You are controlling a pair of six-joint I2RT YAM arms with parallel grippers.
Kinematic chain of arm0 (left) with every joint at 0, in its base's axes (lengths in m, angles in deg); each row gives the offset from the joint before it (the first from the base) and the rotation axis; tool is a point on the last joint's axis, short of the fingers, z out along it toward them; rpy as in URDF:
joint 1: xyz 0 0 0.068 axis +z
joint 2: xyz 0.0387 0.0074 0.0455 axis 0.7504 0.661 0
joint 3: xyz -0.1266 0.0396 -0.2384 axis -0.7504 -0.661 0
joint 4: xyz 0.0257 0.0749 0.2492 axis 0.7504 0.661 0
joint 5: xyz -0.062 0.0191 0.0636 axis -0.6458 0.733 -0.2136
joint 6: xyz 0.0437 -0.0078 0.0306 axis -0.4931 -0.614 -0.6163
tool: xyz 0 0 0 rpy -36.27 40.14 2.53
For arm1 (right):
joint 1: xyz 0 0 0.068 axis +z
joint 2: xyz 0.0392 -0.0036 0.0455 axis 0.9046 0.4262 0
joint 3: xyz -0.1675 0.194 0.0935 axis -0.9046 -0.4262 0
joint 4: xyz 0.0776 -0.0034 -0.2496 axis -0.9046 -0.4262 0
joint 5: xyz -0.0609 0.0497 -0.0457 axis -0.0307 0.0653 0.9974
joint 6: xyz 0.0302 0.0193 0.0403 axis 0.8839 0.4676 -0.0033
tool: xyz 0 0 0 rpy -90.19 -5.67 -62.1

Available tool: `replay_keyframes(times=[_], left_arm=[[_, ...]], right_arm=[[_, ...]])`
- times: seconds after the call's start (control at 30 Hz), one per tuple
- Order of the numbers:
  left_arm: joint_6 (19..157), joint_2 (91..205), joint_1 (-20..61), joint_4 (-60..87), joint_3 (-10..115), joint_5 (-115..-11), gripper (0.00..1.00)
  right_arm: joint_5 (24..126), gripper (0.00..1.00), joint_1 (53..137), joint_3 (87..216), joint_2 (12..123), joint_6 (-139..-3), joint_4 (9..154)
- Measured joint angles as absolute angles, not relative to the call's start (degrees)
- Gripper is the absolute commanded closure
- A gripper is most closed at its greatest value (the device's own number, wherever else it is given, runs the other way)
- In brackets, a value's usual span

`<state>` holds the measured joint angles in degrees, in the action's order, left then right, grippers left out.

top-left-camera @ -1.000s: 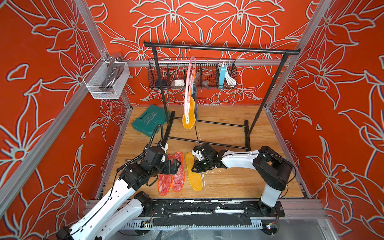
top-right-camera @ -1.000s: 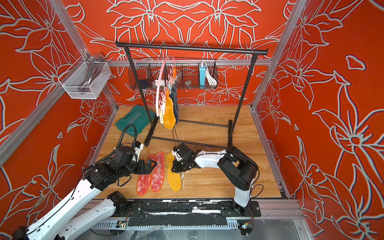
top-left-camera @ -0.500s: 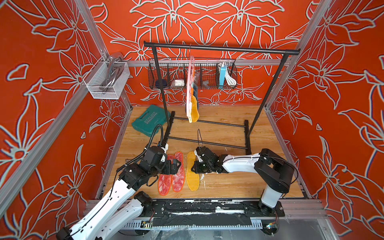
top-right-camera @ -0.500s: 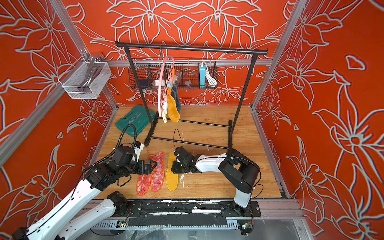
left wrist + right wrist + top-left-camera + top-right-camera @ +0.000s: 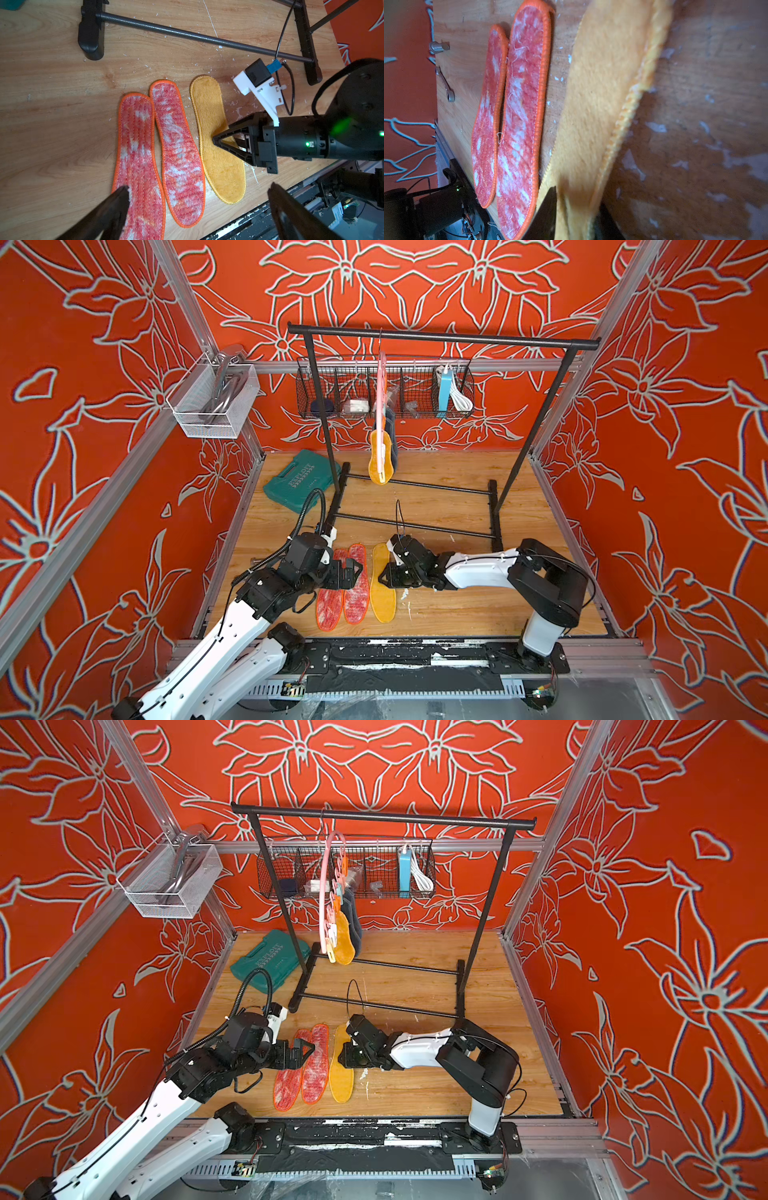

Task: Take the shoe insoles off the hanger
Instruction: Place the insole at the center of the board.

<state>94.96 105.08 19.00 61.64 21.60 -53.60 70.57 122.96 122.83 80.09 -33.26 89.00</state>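
Two red-white insoles (image 5: 343, 599) with orange rims lie side by side on the wooden floor, and a mustard yellow insole (image 5: 382, 593) lies right of them. My right gripper (image 5: 384, 574) is low at that yellow insole's right edge. In the right wrist view its fingers (image 5: 548, 209) pinch the folded edge of the yellow insole (image 5: 602, 93). My left gripper (image 5: 198, 187) hovers open over the red insoles (image 5: 178, 145). The pink hanger (image 5: 324, 894) hangs edge-on from the rack, holding another yellow insole (image 5: 344, 942) and dark grey ones (image 5: 353, 915).
The black garment rack (image 5: 440, 337) stands behind both grippers, with its floor bars (image 5: 415, 526) close by. A green tool case (image 5: 301, 481) lies at the back left. A wire basket (image 5: 386, 406) hangs on the back wall and a white mesh basket (image 5: 212, 398) on the left wall.
My right gripper has turned the yellow insole a little beside the red pair. Its jaws have loosened. The hanger has swung back and turned. The left arm has not moved.
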Motion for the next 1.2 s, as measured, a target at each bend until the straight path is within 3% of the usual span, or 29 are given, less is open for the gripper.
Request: replay_keyframes(times=[0.33, 0.8, 1.2], left_arm=[[95.0, 105.1, 19.0, 61.6, 21.6, -53.8, 0.02], [95.0, 104.7, 19.0, 61.6, 21.5, -53.7, 0.02], [95.0, 104.2, 19.0, 61.2, 20.6, -53.7, 0.02]], right_arm=[[74.3, 0.45, 123.3, 121.3, 75.7, -33.6, 84.9], [85.8, 0.45, 123.3, 115.7, 61.9, -37.5, 80.9], [99.4, 0.41, 123.3, 110.5, 51.2, -57.2, 88.7]])
